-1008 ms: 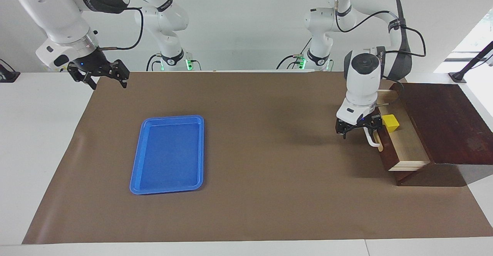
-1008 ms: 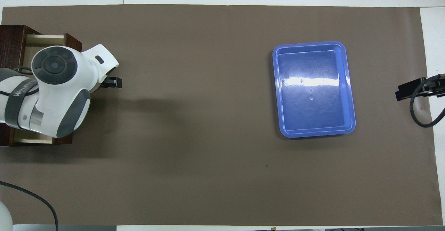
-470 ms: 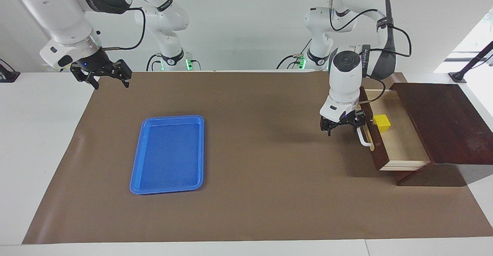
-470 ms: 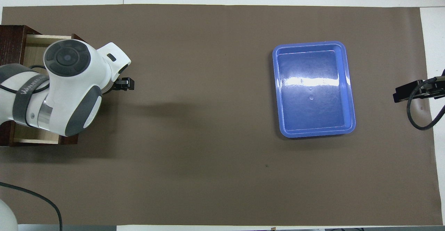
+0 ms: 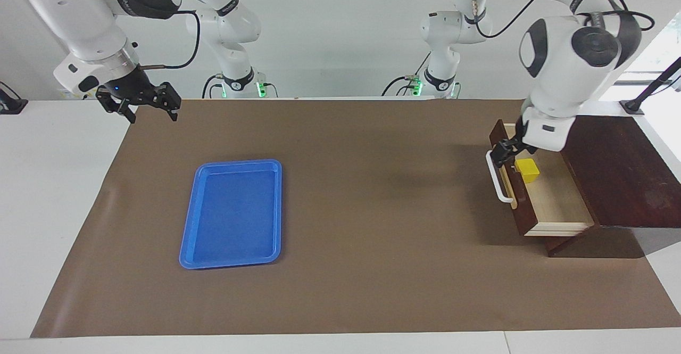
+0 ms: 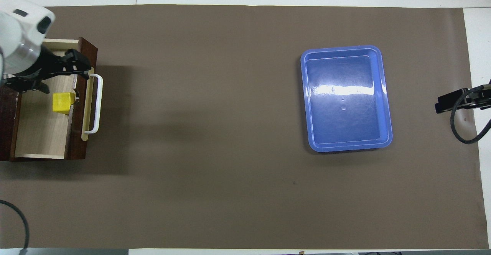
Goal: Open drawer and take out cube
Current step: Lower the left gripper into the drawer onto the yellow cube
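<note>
The drawer [image 5: 559,200] stands pulled out of its dark wooden box [image 5: 617,167] at the left arm's end of the table, with its white handle [image 5: 496,179] toward the table's middle. The yellow cube [image 5: 528,169] lies in the drawer just inside its front panel; it also shows in the overhead view [image 6: 62,102]. My left gripper [image 5: 508,157] is open and hangs over the drawer's front panel, close beside the cube and not touching it; it also shows in the overhead view [image 6: 57,79]. My right gripper [image 5: 141,104] is open and waits raised over the mat's edge at the right arm's end.
A blue tray [image 5: 234,253] lies on the brown mat [image 5: 372,210] toward the right arm's end; it also shows in the overhead view [image 6: 387,132]. White table borders the mat all round.
My left gripper has let go of the handle, risen and swung back over the open drawer beside the cube. The drawer slid further out first. The right arm barely moved.
</note>
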`<control>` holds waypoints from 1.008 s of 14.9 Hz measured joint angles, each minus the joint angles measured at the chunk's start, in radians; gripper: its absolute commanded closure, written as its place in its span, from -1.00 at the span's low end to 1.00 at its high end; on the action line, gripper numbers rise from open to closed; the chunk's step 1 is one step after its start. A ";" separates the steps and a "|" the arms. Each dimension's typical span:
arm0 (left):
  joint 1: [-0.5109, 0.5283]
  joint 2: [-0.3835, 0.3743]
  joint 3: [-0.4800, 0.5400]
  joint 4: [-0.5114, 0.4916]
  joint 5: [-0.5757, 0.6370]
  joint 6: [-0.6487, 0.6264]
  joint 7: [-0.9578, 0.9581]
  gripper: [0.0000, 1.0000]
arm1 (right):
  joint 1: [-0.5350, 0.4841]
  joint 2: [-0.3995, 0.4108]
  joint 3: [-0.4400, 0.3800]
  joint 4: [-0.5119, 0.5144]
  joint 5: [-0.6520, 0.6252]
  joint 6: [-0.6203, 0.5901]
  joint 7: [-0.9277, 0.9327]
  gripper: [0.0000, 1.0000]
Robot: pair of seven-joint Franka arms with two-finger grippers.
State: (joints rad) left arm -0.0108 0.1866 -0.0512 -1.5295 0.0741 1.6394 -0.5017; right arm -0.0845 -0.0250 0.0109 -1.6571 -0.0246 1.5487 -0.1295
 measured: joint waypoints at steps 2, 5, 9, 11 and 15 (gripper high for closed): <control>0.084 -0.001 0.002 -0.009 -0.012 0.001 -0.145 -1.00 | 0.000 0.000 0.000 0.000 0.000 0.000 0.000 -1.00; 0.155 -0.005 0.003 -0.040 -0.015 0.030 -0.408 -1.00 | 0.000 0.000 0.001 0.000 0.000 0.000 0.000 -1.00; 0.178 -0.047 0.002 -0.153 -0.017 0.144 -0.759 -1.00 | 0.001 0.000 0.002 -0.002 0.000 0.006 0.000 -1.00; 0.177 -0.079 -0.002 -0.244 -0.018 0.247 -0.890 -1.00 | 0.002 -0.001 0.002 -0.002 0.000 0.007 0.000 -1.00; 0.159 -0.140 -0.018 -0.404 -0.019 0.374 -1.059 -1.00 | 0.002 -0.001 0.002 -0.006 0.000 0.007 0.000 -1.00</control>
State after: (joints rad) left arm 0.1486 0.0470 -0.0688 -1.9333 0.0549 2.0131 -1.5611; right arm -0.0824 -0.0255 0.0128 -1.6633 -0.0246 1.5556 -0.1295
